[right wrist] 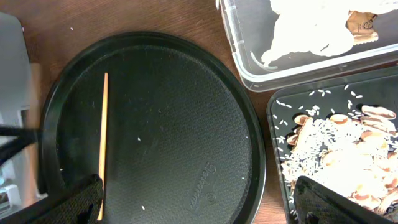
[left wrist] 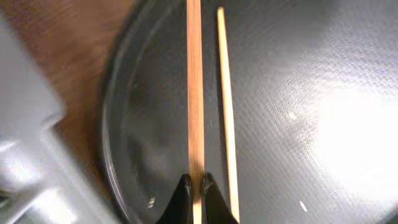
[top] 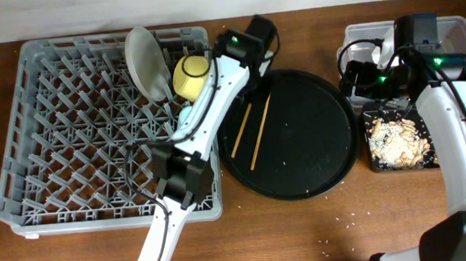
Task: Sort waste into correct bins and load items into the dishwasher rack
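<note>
One wooden chopstick lies on the large round black tray [top: 316, 141], and another is held up above it. My left gripper [left wrist: 196, 184] is shut on the upper end of one chopstick [left wrist: 195, 93]. The second chopstick [left wrist: 226, 112] lies just beside it, free. In the overhead view the left gripper [top: 247, 93] is at the tray's upper left rim. The grey dishwasher rack [top: 61, 142] holds the white plate [top: 146, 61] on edge and the yellow bowl [top: 192, 76]. My right gripper [right wrist: 199, 200] is open and empty, over the gap between the round tray and the bins. The cups are mostly hidden under my left arm.
The clear tub [top: 460, 28] at the far right holds white tissues [right wrist: 311, 31] and a gold-brown wrapper [right wrist: 364, 25]. The shallow black tray [top: 373, 166] in front of it holds food scraps and rice [right wrist: 336, 149]. A few crumbs lie on the wooden table.
</note>
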Tool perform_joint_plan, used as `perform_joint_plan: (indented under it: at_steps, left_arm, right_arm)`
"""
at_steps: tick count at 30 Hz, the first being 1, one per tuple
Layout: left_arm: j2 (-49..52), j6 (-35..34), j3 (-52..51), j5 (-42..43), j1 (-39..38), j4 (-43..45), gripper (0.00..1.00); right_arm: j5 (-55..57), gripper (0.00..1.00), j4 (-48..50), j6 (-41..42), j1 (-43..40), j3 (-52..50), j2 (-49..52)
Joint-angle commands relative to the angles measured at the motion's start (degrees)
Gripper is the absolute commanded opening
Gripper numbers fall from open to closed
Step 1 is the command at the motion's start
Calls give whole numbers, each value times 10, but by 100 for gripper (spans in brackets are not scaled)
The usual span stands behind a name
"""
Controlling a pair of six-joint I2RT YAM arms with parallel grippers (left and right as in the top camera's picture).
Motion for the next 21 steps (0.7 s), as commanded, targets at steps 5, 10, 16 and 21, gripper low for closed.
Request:
perform_joint_plan:
  at_steps: [5, 10, 16, 21]
  left_arm:
    - [-35, 20, 193, -14, 15, -81, 1]
    - [-169, 28, 67, -51, 47, -81, 1]
    - [-365, -30, -238, -100, 122, -79, 1]
    - [-411, -34, -430, -98, 179, -18, 1]
  right_arm:
    - [7, 98, 0, 3, -1, 12, -18]
    - [7, 99, 0, 3, -1, 12, -18]
    - [7, 98, 0, 3, -1, 12, -18]
    - [7, 98, 0, 3, -1, 12, -18]
